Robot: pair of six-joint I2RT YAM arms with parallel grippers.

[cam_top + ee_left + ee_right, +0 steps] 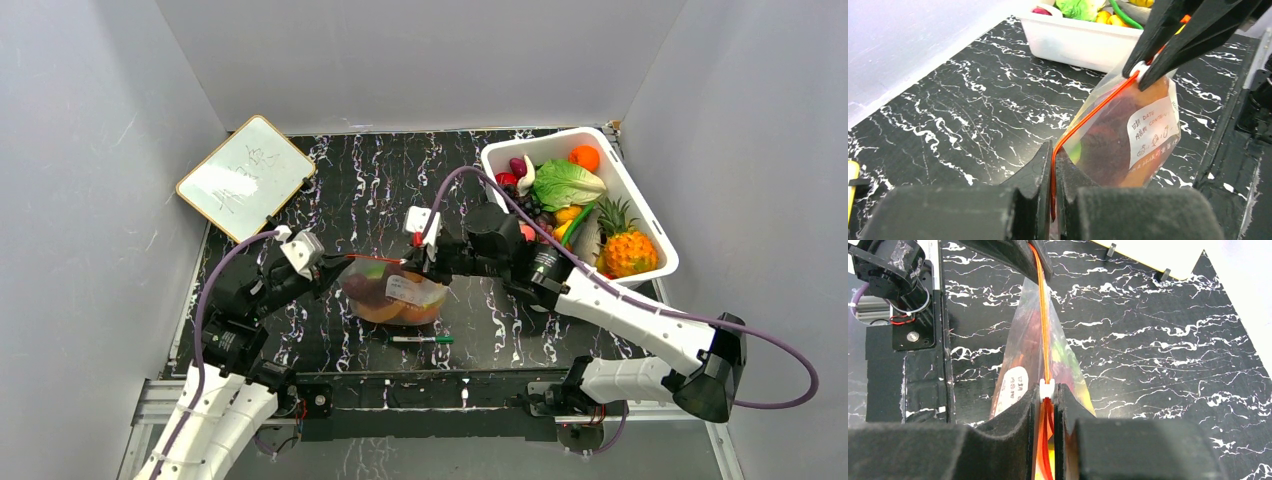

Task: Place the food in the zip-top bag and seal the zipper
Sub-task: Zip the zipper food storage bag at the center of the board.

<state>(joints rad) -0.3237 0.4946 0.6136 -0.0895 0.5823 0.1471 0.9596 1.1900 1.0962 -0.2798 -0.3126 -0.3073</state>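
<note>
Near the middle of the black, white-veined worktop, a little toward its near edge, the clear, crinkly zip-top bag (395, 292) is seen hanging upright, with its base apparently resting on the surface. Toy food (385, 305) in orange and dark tones is made out through its wall. Along its top, the orange-red zipper strip (1088, 112) is stretched taut between the two arms.

One end of the strip is clenched flat by the left gripper (1052, 170). At the other end the white slider (1047, 387) is pinched by the right gripper (1048, 396), and a small gap is left between its jaws.

And so sealing is judged to be the step in hand. The next move calls for the slider to be drawn along the strip away from the left arm. The left end must be held firm and the line kept straight, or the track may buckle.

Further out, a thin white-and-green marker pen (420, 340) is seen lying by the near edge. A white rectangular tub (540, 138) of spare toy produce is set in the far right corner, and a small whiteboard (245, 177) at the far left.
</note>
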